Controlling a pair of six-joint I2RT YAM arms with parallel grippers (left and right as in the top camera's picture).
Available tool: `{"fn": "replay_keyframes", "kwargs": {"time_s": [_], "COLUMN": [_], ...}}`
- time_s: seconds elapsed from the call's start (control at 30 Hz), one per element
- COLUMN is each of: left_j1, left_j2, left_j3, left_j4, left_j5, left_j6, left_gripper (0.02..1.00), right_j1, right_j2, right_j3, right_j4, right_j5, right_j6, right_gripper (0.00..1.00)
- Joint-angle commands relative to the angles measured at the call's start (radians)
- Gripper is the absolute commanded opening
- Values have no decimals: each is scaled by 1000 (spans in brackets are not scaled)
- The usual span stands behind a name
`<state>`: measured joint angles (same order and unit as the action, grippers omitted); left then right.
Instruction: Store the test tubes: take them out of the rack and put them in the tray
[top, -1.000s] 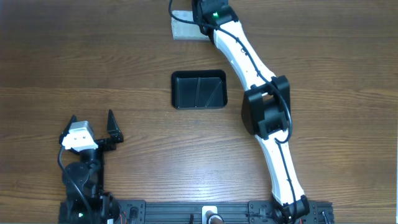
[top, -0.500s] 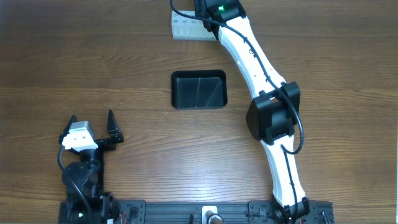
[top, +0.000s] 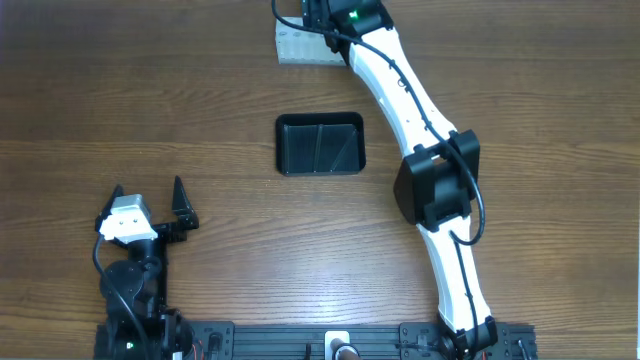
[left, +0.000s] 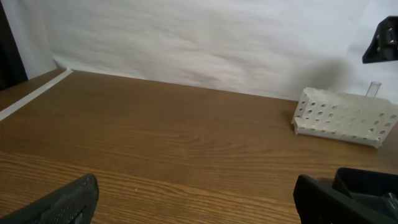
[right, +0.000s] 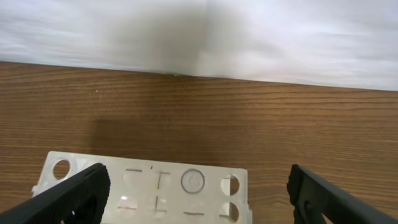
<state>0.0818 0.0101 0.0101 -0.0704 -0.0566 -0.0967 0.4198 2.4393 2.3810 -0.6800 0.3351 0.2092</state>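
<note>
A white perforated rack (top: 298, 45) stands at the far edge of the table. One clear test tube (left: 373, 89) sticks up from its right end; from above its mouth is a ring (right: 193, 180) in the rack (right: 143, 186). My right gripper (right: 199, 208) hovers open above the rack, its fingers wide to either side of the tube. The top view has that gripper (top: 318, 20) over the rack's right end. The black tray (top: 320, 143) lies mid-table with two tubes lying in it. My left gripper (top: 150, 192) stands open near the front left, holding nothing.
A white wall or sheet (right: 199, 37) rises just behind the rack. Bare wooden tabletop (top: 150, 100) stretches to the left of the tray and between it and the rack. The right arm's elbow (top: 435, 185) hangs over the table to the right of the tray.
The right gripper has opened wide over the rack, and its arm has barely moved. The left arm has not moved.
</note>
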Motion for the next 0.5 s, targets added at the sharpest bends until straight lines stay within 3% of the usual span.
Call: {"fn": "replay_keyframes", "kwargs": {"time_s": [0.03,0.5], "left_j1": [7,7], "left_j2": [-7,-7], "left_j3": [-4,-4], "left_j4": [2,2], "left_j5": [3,3], "left_j6": [11,11], "left_gripper": [998,996], "right_j1": [5,-4], "right_j2": [54,111], "right_j3": [-7,-7], "right_j4": [12,97], "right_j5": [-4,7], "right_j6": [3,-9], "right_gripper": [904,877]}}
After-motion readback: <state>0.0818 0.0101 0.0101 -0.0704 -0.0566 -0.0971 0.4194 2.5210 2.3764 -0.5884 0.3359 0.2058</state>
